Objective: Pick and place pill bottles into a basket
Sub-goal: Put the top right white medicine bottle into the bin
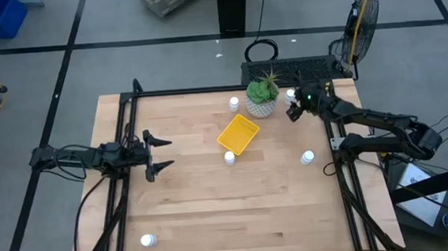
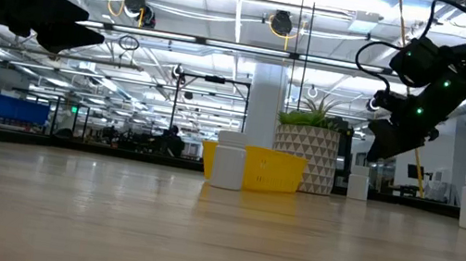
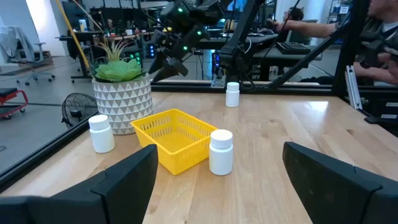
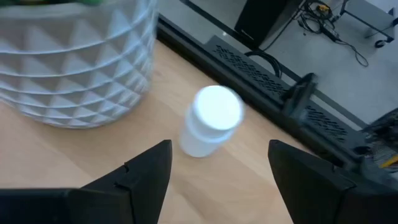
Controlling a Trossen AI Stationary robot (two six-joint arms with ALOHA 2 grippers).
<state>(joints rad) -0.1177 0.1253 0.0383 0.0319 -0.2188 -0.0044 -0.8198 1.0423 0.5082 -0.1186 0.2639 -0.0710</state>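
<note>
Approach step: right gripper (image 4: 214, 165), jaws spread and empty, hovers over a pill bottle (image 4: 210, 121) upright by the plant pot (image 4: 74, 56) near the table's (image 1: 214, 213) far right corner; next it likely must descend, straddle and clamp it for the basket (image 1: 238, 134) mid-table, left gripper (image 1: 165, 154) waiting open at the left edge.

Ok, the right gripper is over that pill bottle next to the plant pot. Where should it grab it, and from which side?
Grip the pill bottle across its round body, just below the slightly narrower cap, coming down from above. It stands upright, and the right gripper hangs open above it, fingers either side. The plant pot stands close beside the bottle, so a top-down approach probably clears it better than a sideways one.
</note>
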